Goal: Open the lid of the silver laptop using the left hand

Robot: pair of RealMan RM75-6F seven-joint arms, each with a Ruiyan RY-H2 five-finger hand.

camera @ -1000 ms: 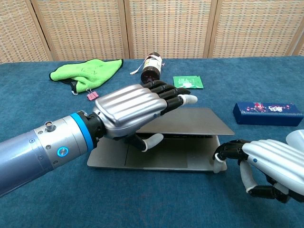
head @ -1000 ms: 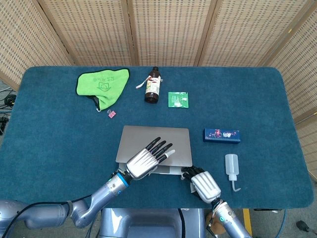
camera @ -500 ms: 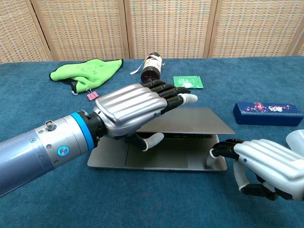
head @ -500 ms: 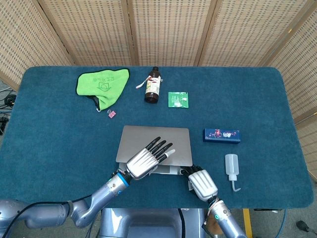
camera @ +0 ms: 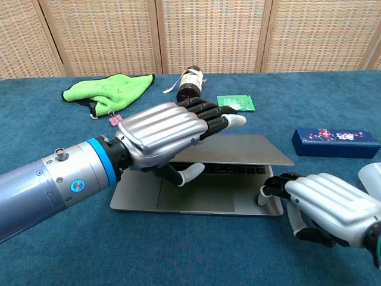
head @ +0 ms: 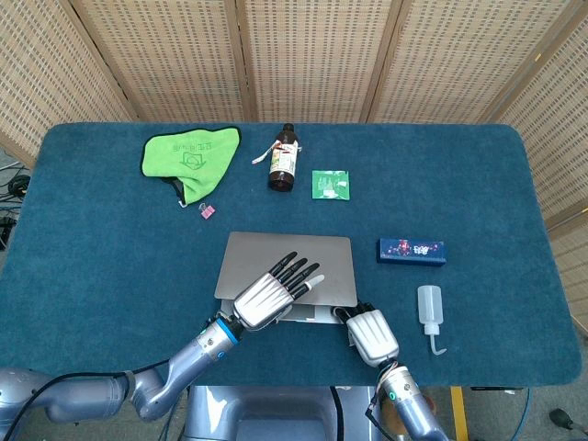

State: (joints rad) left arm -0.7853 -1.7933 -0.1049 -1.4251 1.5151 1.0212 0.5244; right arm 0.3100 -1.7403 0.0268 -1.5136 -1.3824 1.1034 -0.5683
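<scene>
The silver laptop (head: 312, 262) (camera: 250, 152) lies near the table's front edge with its lid raised a little at the front. My left hand (head: 273, 292) (camera: 169, 132) holds the lid's front edge, fingers (camera: 214, 116) stretched over the top and thumb (camera: 187, 173) tucked under it, above the keyboard. My right hand (head: 370, 333) (camera: 324, 205) rests at the base's front right corner, its fingertips (camera: 271, 189) pressing on the palm rest.
At the back lie a green cloth (head: 190, 157), a small pink clip (head: 207, 211), a brown bottle (head: 283, 160) on its side and a green packet (head: 332, 184). A blue box (head: 411, 250) and a white squeeze bottle (head: 429, 310) sit right of the laptop.
The left hand has lifted the lid's front edge a little higher. The right hand has lowered and shifted slightly left at the base's front right corner.
</scene>
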